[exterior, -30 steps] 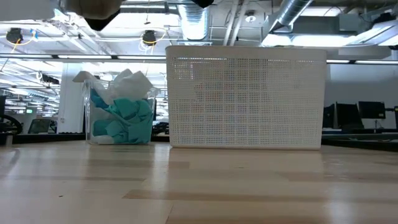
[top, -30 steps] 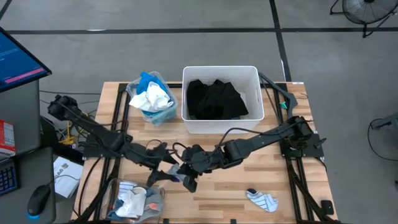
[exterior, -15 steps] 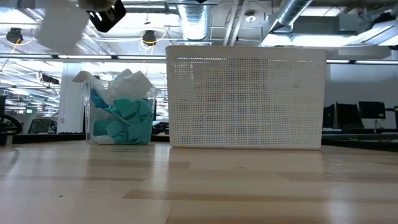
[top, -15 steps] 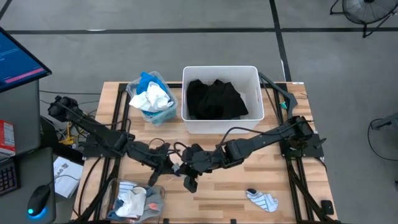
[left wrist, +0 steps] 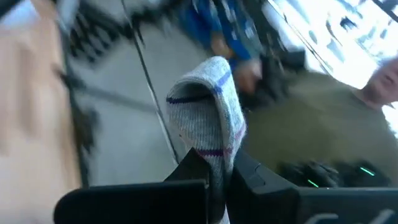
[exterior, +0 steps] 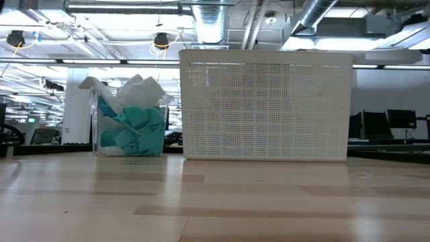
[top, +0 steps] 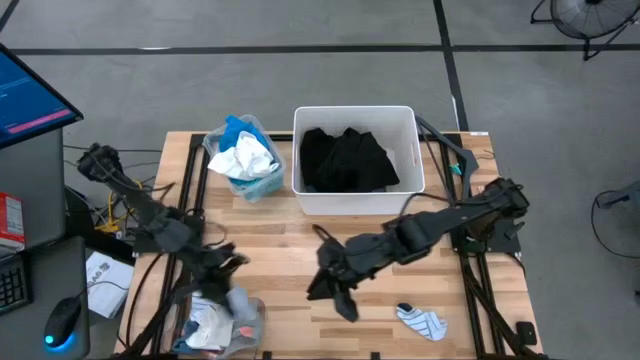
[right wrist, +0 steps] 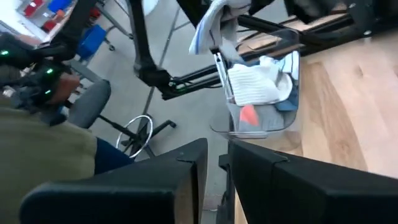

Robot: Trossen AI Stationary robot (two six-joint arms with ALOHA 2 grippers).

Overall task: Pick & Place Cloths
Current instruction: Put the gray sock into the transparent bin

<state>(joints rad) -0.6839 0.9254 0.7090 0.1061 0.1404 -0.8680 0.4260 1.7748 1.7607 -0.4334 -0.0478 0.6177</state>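
Over at the left, the left claw [top: 232,300] hangs above the clear bin [top: 250,338] at the table's [top: 400,210] near left corner, its fingers pressed together on a grey sock [left wrist: 208,118] with thin purple stripes; that bin already holds white and grey pieces. At the back left, a second clear bin [top: 262,185] holds white, teal and blue cloths [top: 243,157]. Beside it stands the white tub [top: 354,205], a large black garment [top: 346,160] inside. Toward the middle, the right claw [top: 338,292] hovers over bare wood, fingers only slightly parted, holding nothing. A striped sock [top: 422,321] lies near the front right.
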